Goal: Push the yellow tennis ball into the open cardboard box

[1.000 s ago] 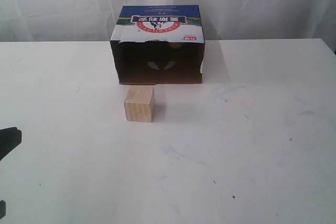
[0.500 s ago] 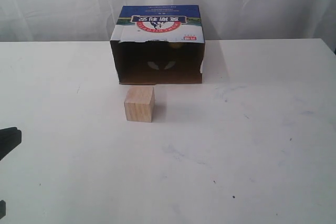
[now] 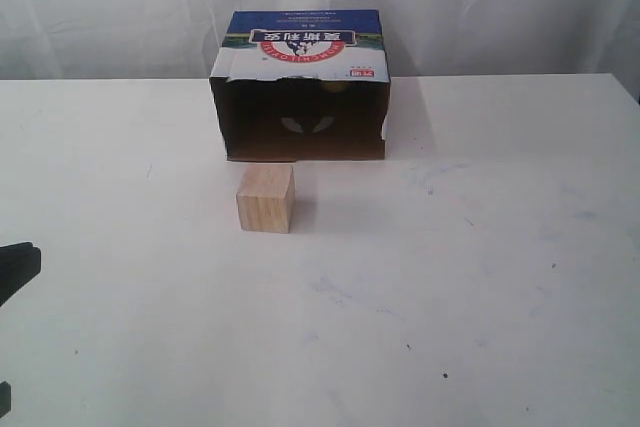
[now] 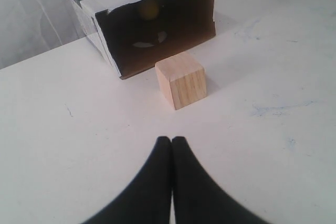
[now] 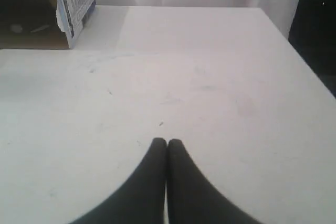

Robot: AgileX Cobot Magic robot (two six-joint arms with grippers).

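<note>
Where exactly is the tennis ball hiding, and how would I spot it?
Find the open cardboard box at the far side of the white table. Look into its dark interior: the yellow tennis ball sits deep inside. It is round and yellow, unlike the pale wooden cube standing outside the opening.

A pale wooden cube (image 3: 265, 198) sits flat on one face on the white tabletop (image 3: 480, 247), left of centre in the exterior view, its grain running vertically. Faint bluish smudges and dark specks mark the tabletop. A white pleated curtain (image 3: 480, 7) hangs behind.
</note>
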